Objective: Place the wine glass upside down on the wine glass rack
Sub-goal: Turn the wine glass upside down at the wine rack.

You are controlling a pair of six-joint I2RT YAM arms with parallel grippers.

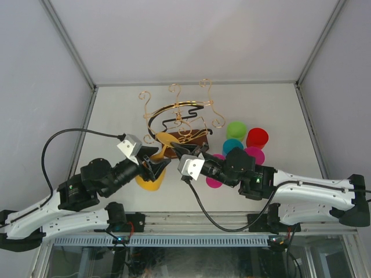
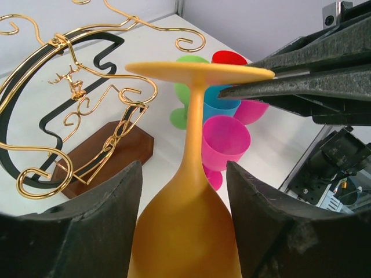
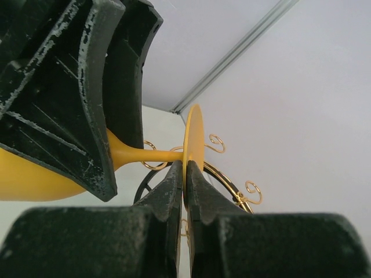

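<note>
The yellow wine glass is held in the air, foot towards the rack. My left gripper is closing on its bowl, one finger on each side. My right gripper is shut on the rim of the foot, which shows edge-on between its fingertips. In the left wrist view the right fingers pinch the foot from the right. The wine glass rack, gold scrolled wire with a black band on a brown base, stands just behind the glass and also shows in both wrist views.
Several coloured glasses stand right of the rack: green, red, blue, magenta and pink. The pink one is to the right of the held glass. Grey walls enclose the white table.
</note>
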